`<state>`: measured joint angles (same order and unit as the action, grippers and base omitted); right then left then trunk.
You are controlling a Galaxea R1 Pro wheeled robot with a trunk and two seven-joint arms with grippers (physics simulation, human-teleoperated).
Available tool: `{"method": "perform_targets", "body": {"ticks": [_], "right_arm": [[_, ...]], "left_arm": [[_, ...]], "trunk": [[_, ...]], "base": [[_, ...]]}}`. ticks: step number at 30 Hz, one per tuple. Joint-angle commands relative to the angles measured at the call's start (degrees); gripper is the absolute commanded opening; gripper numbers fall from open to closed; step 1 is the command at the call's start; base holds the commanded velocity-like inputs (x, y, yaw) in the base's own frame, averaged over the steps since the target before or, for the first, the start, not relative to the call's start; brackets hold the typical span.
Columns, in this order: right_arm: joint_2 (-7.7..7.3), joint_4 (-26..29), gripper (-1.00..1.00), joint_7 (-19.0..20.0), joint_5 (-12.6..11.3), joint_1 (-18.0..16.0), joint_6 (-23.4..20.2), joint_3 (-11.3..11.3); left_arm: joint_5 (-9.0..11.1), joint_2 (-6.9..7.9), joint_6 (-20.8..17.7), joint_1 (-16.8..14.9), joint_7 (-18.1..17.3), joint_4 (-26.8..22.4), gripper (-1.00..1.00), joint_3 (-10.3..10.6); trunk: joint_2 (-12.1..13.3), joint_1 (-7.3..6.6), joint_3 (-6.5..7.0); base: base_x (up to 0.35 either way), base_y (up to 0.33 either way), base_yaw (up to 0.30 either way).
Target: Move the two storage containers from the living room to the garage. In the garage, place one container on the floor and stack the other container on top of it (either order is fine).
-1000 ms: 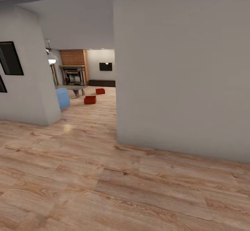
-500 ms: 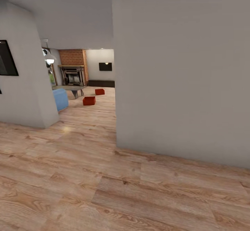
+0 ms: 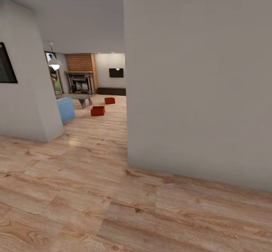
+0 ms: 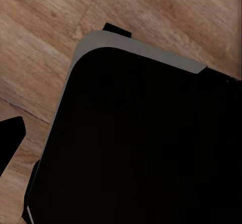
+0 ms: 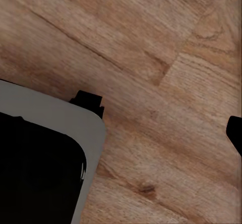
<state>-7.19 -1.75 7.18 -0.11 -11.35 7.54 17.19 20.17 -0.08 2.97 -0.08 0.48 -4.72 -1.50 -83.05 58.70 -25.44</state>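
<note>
Hallway view from the head camera: light wood plank floor (image 3: 94, 191) in the foreground, a large plain white wall (image 3: 200, 85) on the right, a white wall corner (image 3: 26, 93) on the left carrying part of a dark framed picture (image 3: 6, 63).

Between the two walls an opening gives onto the living room (image 3: 94, 89). Seen there: red-brick fireplace (image 3: 80, 74), black wall TV (image 3: 116, 72), pendant lamp (image 3: 55, 63), end of a blue sofa (image 3: 65, 109), low grey table (image 3: 80, 98).

The two storage containers, red-orange, sit on the living-room plank floor, well apart from each other. Nearer container (image 3: 98, 111) lies just in front of the grey table; farther container (image 3: 110, 100) lies beyond it toward the TV wall. Both far from the camera.

Left wrist view: dark rounded body of the robot base (image 4: 146, 148) with a grey edge, above the wood floor. Right wrist view: same kind of dark, grey-edged corner (image 5: 45, 153) over planks.

End effector state, left and right: cannot tell.
</note>
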Motion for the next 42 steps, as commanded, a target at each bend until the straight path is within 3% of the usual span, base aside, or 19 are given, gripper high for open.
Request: {"method": "perform_targets", "body": {"ticks": [1,42], "right_arm": [[-0.02,-0.2,1.0,0.2,0.0,-0.1,0.4,0.1],[-0.1,-0.1,1.0,0.1,0.0,-0.1,0.4,0.1]], "left_arm": [[0.1,-0.01,0.1,0.0,0.1,0.0,1.0,-0.1],[0.1,-0.01,0.1,0.0,0.1,0.0,1.0,-0.2]], "trunk": [[0.0,0.03,-0.05],[0.0,0.03,-0.05]], "base": [[0.321,0.0,0.188],[0.321,0.0,0.261]]}}
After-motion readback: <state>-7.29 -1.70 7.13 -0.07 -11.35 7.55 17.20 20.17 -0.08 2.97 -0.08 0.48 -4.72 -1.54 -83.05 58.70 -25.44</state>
